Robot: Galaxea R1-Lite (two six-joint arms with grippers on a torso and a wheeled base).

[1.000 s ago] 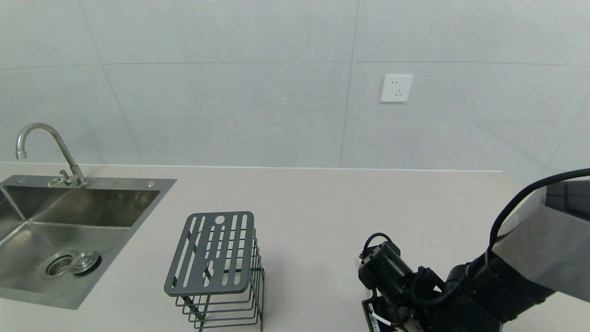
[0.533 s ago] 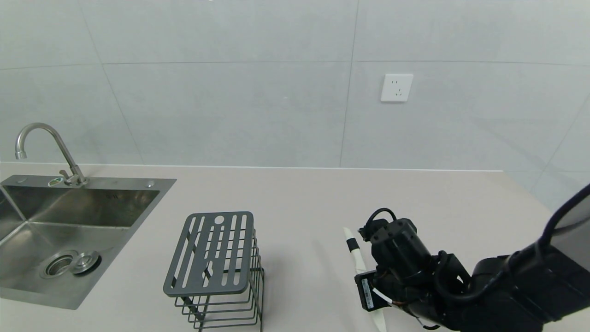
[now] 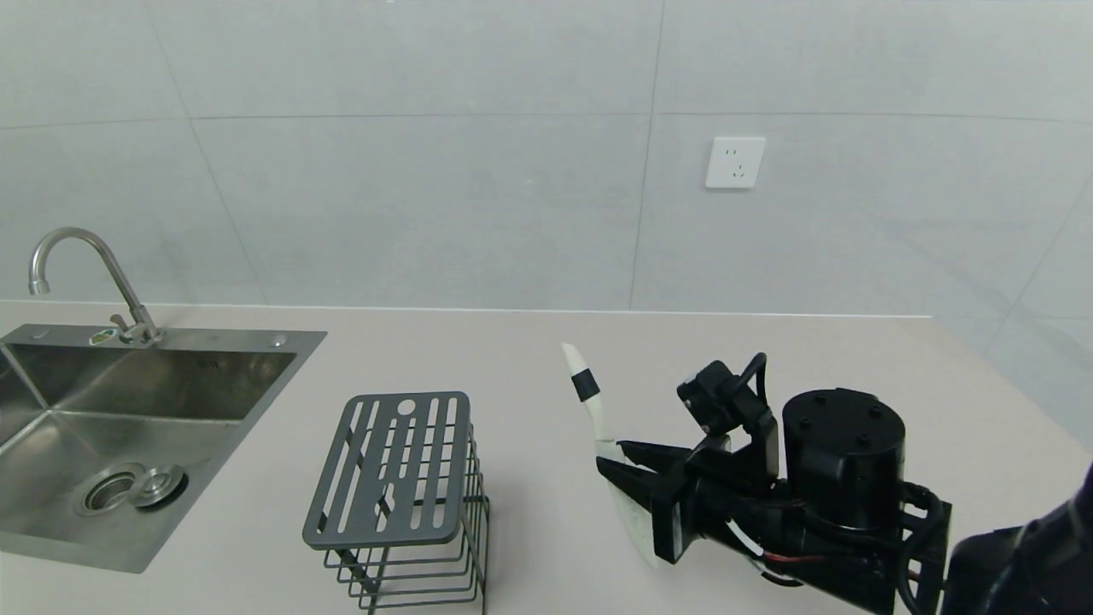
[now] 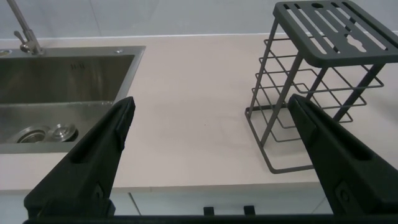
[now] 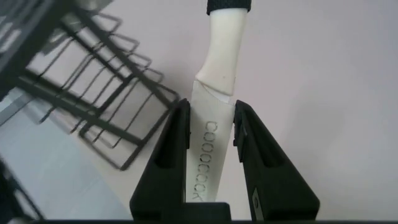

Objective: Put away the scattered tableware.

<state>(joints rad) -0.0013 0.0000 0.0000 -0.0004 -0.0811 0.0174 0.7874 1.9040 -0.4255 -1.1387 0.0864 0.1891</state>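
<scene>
Two black fingers of the right gripper [image 3: 610, 454] are clamped flat on the blade of a white knife with a pale handle and a black band [image 3: 595, 414]. It is held by the blade, presumably because that was the part that lay easiest to pinch. The handle juts up and away from the claw toward the tiled wall. The dimpled blade runs back between the fingers. The knife hangs above the pale countertop [image 3: 546, 367], to the right of the dark grey wire rack with a slotted top plate [image 3: 388, 465] and apart from it. I take the rack to be where the knife belongs (those long slots look made for blades). Held like this, handle leading, it would need turning before the blade could drop in.

The left gripper [image 4: 211, 102] hangs with its fingers spread wide and nothing between them, above the counter's front edge between the rack and the stainless steel sink [image 3: 171, 376]. It seems to be only waiting.

The blade's tip shows below the right claw's fingers, but I cannot tell which way the edge faces. The rack's feet are cut off in the head view. From the wrist camera, its wires blur together at the edge.
</scene>
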